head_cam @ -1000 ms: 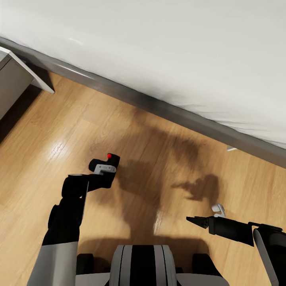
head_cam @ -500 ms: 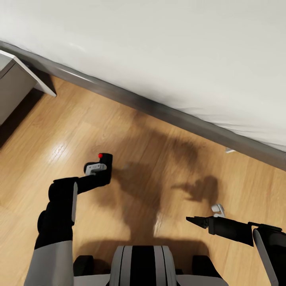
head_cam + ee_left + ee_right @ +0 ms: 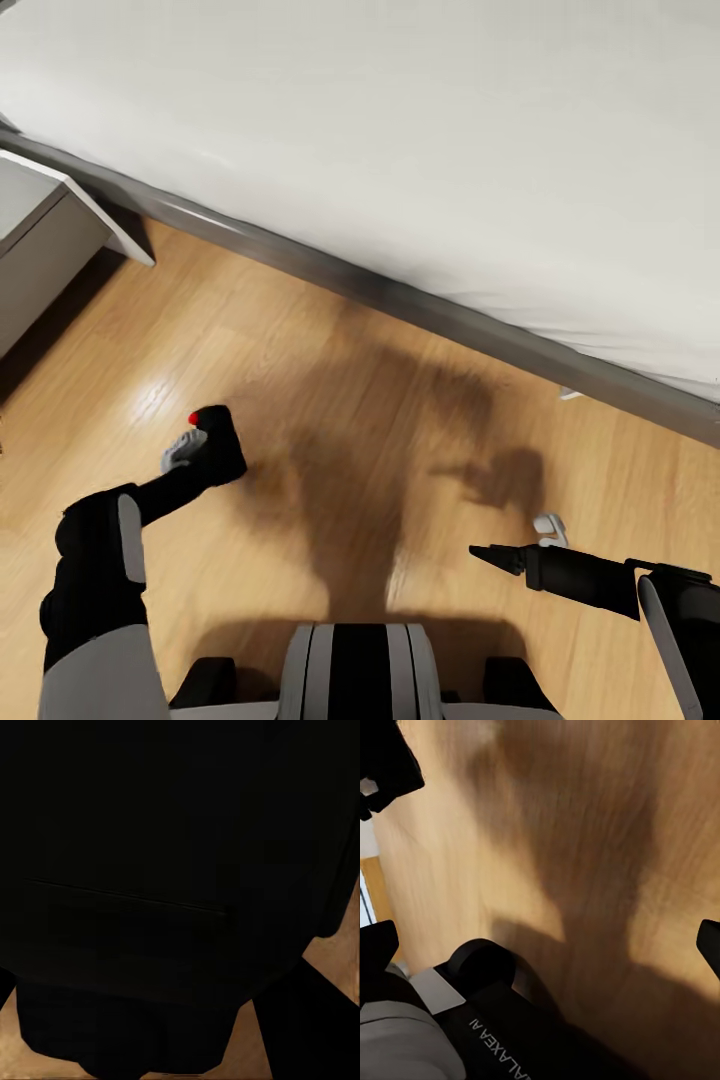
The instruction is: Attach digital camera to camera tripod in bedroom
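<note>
Digital camera (image 3: 215, 445), small, black and chunky with a round red button on its upper corner, sits pinched in the left end effector (image 3: 195, 448), held above the light wood floor (image 3: 330, 330) at the left of the head view. A grey bracket on the arm shows at the camera's near side. In the left wrist view the camera's dark body (image 3: 172, 892) is so close that little detail can be made out.

Ahead, a bed (image 3: 420, 150) with a white cover and a grey base runs diagonally across the room. A pale grey cabinet (image 3: 40, 250) stands at the far left beside it.

The right end effector (image 3: 520, 545) hangs low at the right over the floor, holding nothing; whether its fingers are spread or together cannot be told. Soft shadows of the arms fall on the boards between the two arms.
</note>
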Motion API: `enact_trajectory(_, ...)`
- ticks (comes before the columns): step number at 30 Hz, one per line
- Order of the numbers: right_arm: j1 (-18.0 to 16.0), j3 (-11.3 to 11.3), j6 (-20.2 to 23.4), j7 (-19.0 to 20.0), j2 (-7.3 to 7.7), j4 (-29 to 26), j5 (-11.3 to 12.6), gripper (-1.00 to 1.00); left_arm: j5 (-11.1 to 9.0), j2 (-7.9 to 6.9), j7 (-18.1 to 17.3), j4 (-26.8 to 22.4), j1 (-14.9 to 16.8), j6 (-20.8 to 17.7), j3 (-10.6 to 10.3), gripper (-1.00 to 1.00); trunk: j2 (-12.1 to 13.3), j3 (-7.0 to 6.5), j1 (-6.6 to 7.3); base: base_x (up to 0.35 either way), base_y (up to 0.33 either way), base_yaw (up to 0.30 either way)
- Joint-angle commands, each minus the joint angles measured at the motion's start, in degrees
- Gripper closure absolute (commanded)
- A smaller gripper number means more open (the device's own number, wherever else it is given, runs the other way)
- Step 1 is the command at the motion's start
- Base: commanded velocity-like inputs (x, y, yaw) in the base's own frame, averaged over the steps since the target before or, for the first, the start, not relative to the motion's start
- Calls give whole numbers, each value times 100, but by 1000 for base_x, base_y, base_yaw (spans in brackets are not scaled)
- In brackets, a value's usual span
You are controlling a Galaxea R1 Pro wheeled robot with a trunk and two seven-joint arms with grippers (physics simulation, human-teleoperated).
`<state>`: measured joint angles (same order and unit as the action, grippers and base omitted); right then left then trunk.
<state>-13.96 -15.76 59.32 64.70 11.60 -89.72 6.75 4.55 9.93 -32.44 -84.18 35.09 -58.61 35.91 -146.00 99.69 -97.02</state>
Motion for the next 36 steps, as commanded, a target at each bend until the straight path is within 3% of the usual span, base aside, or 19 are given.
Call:
enact_trajectory(1, -2, -3, 37, 3, 1, 0, 19, -100, -56, 7, -61, 17, -5, -35, 223, 100, 0, -20, 3, 0, 0, 0)
enact_trajectory(2, -2, -4, 40, 5, 3, -1, 19, -100, -143, 7, -61, 51, -20, -30, 587, 100, 2, -42, 6, 0, 0, 0)
enact_trajectory(4, -2, -2, 44, 6, 6, -1, 19, -100, -225, 7, -82, 81, -33, -25, 985, 100, 4, -87, 11, 0, 0, 0)
enact_trajectory(10, -2, -5, 45, 9, 2, -2, 19, -100, -344, 7, -254, 107, -78, -56, 1356, 100, 12, -220, 26, 0, 0, 0)
enact_trajectory(16, -2, -3, 45, 14, 1, -2, 19, -100, -525, 7, -901, 169, -225, -67, 1447, 100, 20, -352, 42, 0, 0, 0)
enact_trajectory(22, -2, -5, 45, 16, 6, -2, 22, -100, -591, -37, -2219, 220, -387, -64, 1481, 100, 28, -485, 57, 0, 0, 0)
enact_trajectory(27, -2, -2, 44, 16, 2, -2, 21, -100, -562, -48, -2884, 231, -429, -59, 1481, 100, 35, -596, 70, 0, 0, 0)
enact_trajectory(36, -2, 2, 45, 14, 1, -2, 26, -100, -550, -48, -3152, 235, -448, -58, 1473, 100, 47, -796, 93, 0, 0, 0)
